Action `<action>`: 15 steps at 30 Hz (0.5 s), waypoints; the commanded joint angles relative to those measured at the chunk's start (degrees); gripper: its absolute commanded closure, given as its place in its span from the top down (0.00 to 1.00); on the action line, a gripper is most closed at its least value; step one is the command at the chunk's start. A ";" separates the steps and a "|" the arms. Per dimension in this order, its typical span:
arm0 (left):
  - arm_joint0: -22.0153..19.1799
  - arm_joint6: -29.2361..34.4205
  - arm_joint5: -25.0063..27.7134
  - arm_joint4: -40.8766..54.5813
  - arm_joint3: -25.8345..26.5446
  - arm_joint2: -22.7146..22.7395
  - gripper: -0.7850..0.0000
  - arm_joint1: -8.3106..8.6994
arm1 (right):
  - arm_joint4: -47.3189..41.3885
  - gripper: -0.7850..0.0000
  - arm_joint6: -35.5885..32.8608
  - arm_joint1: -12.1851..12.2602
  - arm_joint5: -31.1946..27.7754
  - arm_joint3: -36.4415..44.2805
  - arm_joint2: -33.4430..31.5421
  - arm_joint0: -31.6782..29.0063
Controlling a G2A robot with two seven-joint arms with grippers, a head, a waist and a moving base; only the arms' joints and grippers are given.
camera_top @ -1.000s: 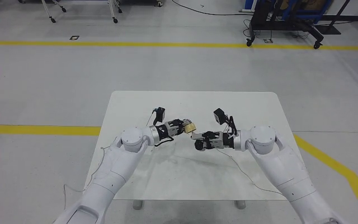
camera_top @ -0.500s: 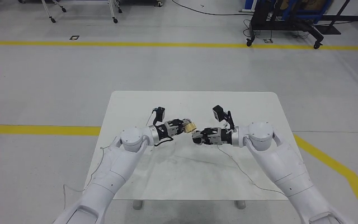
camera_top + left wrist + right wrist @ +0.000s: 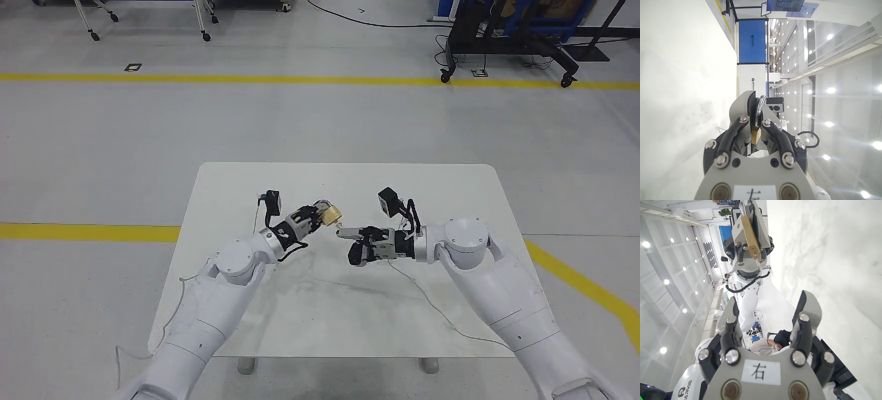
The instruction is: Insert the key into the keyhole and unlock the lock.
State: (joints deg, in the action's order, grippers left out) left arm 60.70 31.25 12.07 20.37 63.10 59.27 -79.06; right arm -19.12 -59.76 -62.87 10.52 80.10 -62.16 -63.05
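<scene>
Left gripper (image 3: 757, 103) clamped on lock (image 3: 755, 136) — forearm angled inward over table (image 3: 450, 190), right gripper (image 3: 770, 308) spread wide, facing it.

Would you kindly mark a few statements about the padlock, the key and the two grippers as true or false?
1. The left gripper holds the brass padlock in the air above the table. True.
2. The jaws of the right gripper are shut on the key. False: they stand open with nothing between them.
3. The silvery key sticks out of the end of the padlock's body. True.
4. The two grippers touch each other. False: the top view shows a gap between them.
</scene>
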 commanded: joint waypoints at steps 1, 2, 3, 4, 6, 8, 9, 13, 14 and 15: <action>1.45 -3.02 3.48 -1.79 1.16 -0.25 0.00 -0.07 | -1.21 1.00 0.00 -0.08 -0.71 0.42 -0.08 -0.37; 2.14 -3.93 5.11 -1.95 1.67 -0.24 0.00 -0.12 | -3.88 1.00 -0.45 -0.17 -2.29 0.54 -0.50 -1.03; 2.61 -4.80 6.37 -2.37 1.90 -0.19 0.00 -0.14 | -6.36 1.00 -0.42 -0.25 -4.17 0.11 -1.16 -1.57; 2.94 -5.40 7.55 -2.90 2.12 -0.21 0.00 -0.16 | -8.89 1.00 -0.66 -0.37 -5.95 -0.45 -1.59 -2.14; 3.37 -6.14 9.33 -3.46 2.31 -0.26 0.00 -0.22 | -13.95 1.00 -2.84 -0.67 -9.01 -1.98 -1.90 -2.71; 3.61 -6.87 11.13 -3.72 2.64 -0.29 0.00 -0.33 | -17.35 1.00 -4.23 -0.96 -11.38 -4.20 -1.97 -2.76; 3.73 -6.89 11.84 -3.36 2.66 -0.22 0.00 -0.37 | -18.28 1.00 -4.24 -1.10 -12.15 -5.39 -1.91 -2.59; 4.12 -6.41 14.67 -3.56 2.82 0.04 0.00 -0.39 | -20.38 0.39 -4.30 -1.71 -11.89 -9.48 -0.77 -1.06; 4.22 -6.39 15.09 -3.65 2.83 0.08 0.00 -0.40 | -20.19 0.38 -3.44 -1.87 -11.54 -10.17 -0.40 -0.50; 4.32 -6.27 15.44 -3.65 2.87 0.09 0.00 -0.41 | -20.57 0.38 -3.19 -2.05 -11.20 -10.73 0.01 -0.12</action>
State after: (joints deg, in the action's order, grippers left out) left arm 64.92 24.90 27.17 16.76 65.94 59.34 -79.46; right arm -39.49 -63.44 -64.76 -1.06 69.98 -62.52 -63.59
